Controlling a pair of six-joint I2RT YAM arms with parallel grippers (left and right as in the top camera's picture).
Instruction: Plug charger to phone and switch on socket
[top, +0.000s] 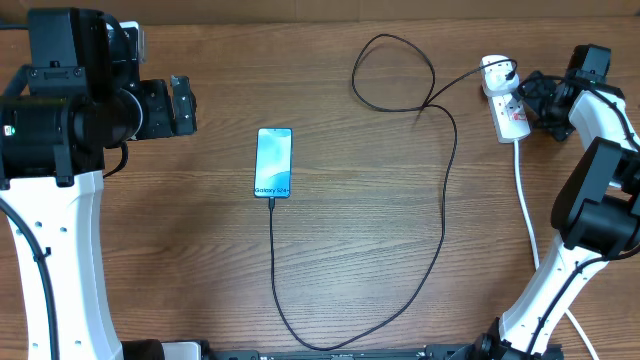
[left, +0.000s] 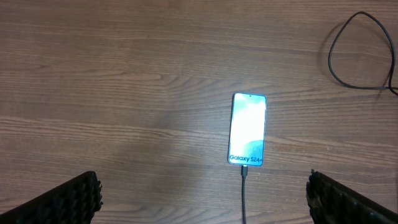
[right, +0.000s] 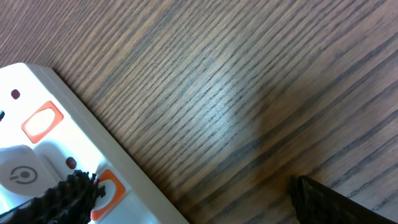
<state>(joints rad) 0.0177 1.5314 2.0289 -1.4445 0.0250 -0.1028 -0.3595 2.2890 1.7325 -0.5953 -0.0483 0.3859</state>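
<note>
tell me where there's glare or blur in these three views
Overhead: even light, sharp, the phone screen bright but not blown out. Left wrist: a pale sheen on the table left of the phone, whose screen washes out a little. Right wrist: very close, soft sheen across the wood grain, the socket white yet still showing detail, the right gripper dark and slightly soft at the bottom.

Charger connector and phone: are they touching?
Touching. The left wrist view shows the charger connector meeting the bottom edge of the phone with no gap; the overhead view agrees.

Table (top: 350, 250) matt grained wood; phone (top: 274, 162) glossy glass; socket (right: 56, 162) smooth white plastic.
</note>
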